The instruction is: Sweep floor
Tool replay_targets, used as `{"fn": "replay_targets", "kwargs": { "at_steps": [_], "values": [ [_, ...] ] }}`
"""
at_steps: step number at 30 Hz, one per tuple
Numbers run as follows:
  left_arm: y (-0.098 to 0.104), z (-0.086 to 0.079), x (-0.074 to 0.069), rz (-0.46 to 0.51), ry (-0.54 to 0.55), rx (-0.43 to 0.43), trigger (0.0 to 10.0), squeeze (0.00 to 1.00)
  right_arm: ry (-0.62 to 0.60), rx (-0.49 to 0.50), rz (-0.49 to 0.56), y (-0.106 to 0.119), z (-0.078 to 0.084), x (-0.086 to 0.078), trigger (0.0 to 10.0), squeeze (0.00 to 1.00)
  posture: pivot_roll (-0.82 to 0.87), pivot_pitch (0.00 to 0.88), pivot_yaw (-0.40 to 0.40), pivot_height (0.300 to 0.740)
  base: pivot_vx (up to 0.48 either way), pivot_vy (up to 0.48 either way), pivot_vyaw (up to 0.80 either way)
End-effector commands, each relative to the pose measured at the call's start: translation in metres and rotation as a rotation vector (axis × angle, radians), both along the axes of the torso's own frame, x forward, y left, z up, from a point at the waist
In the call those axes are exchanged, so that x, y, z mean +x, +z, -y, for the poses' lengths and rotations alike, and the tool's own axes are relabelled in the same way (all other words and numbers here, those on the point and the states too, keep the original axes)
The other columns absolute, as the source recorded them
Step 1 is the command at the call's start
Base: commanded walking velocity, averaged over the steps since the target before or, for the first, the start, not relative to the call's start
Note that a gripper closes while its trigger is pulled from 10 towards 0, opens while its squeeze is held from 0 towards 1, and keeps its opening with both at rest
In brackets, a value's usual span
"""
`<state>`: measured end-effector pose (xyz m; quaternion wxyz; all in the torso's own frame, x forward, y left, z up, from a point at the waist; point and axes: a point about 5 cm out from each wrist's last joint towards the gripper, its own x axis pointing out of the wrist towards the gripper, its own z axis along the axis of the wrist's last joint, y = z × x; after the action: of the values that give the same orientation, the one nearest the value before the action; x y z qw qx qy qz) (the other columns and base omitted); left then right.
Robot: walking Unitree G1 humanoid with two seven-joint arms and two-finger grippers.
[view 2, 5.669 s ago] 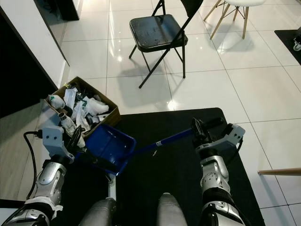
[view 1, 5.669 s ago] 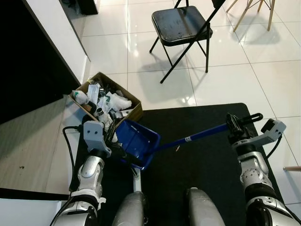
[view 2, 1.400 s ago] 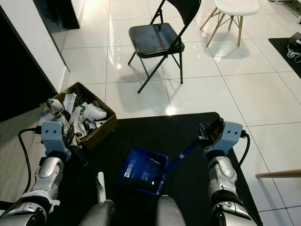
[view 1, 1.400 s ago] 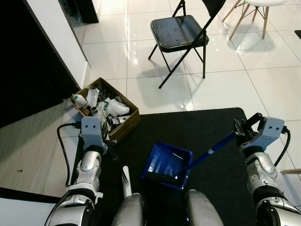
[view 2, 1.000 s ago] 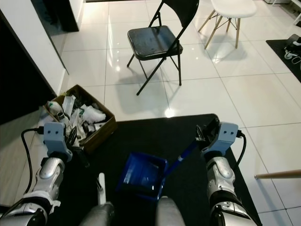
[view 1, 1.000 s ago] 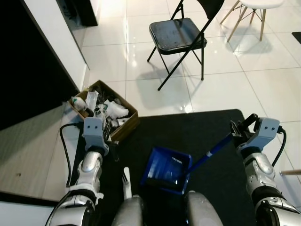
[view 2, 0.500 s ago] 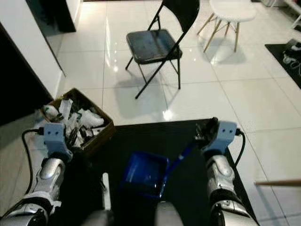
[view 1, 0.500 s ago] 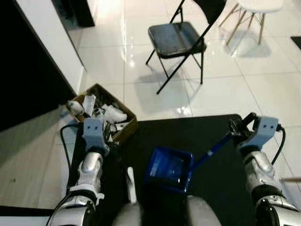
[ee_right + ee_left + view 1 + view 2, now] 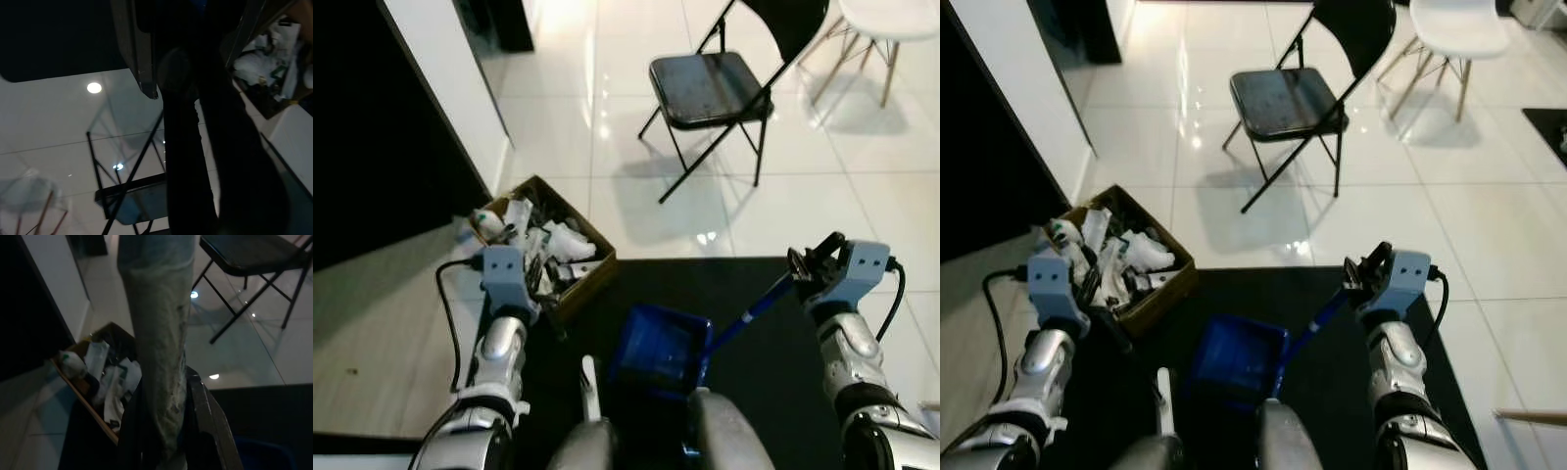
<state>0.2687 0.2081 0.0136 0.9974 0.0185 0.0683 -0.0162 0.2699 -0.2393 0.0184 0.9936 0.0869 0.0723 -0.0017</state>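
A blue dustpan lies on the black mat just ahead of my legs. Its blue handle slants up to my right gripper, which is shut on the handle's top end. My left gripper sits beside the cardboard box and is shut on a pale broom handle. That handle's white lower part shows by my left leg. In the right wrist view the dustpan handle is a dark bar between the fingers.
A cardboard box full of crumpled trash stands at the mat's left corner, against a dark wall unit. A black folding chair stands on the glossy white tiles beyond, with a white stool at the far right.
5.7 s ago the dustpan was tipped up at the box; now it lies on the mat between my arms. In the last second the camera has shifted while both grips have held.
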Motion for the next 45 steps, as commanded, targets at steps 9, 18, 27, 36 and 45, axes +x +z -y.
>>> {"fn": "replay_targets", "kwargs": {
  "at_steps": [9,18,27,36,45],
  "values": [
    [0.000,-0.003,-0.002,0.005,0.000,0.012,10.0,0.00,-0.015,-0.004,0.042,0.008,0.003,0.005,10.0,0.00,-0.01,0.032,0.007,0.740,0.326,0.000,0.00],
    [-0.001,-0.005,-0.005,0.014,0.015,0.001,10.0,0.00,-0.016,-0.007,0.039,0.007,0.004,0.003,10.0,0.00,-0.01,0.035,0.007,0.740,0.168,0.000,0.00],
    [0.000,-0.011,-0.005,0.014,0.078,-0.008,10.0,0.00,-0.021,-0.006,0.038,0.006,0.004,0.002,10.0,0.00,-0.01,0.036,0.009,0.740,0.000,0.000,0.00],
    [0.001,-0.016,-0.005,0.014,0.107,0.007,10.0,0.00,-0.069,-0.013,0.041,0.006,0.012,-0.002,10.0,0.00,-0.01,0.038,0.014,0.740,0.000,-0.160,0.00],
    [0.000,-0.017,-0.003,0.009,0.157,-0.050,10.0,0.00,-0.101,0.004,0.056,0.009,0.020,-0.003,10.0,0.00,-0.02,0.035,0.017,0.740,0.000,-0.161,0.00]
  ]
}}
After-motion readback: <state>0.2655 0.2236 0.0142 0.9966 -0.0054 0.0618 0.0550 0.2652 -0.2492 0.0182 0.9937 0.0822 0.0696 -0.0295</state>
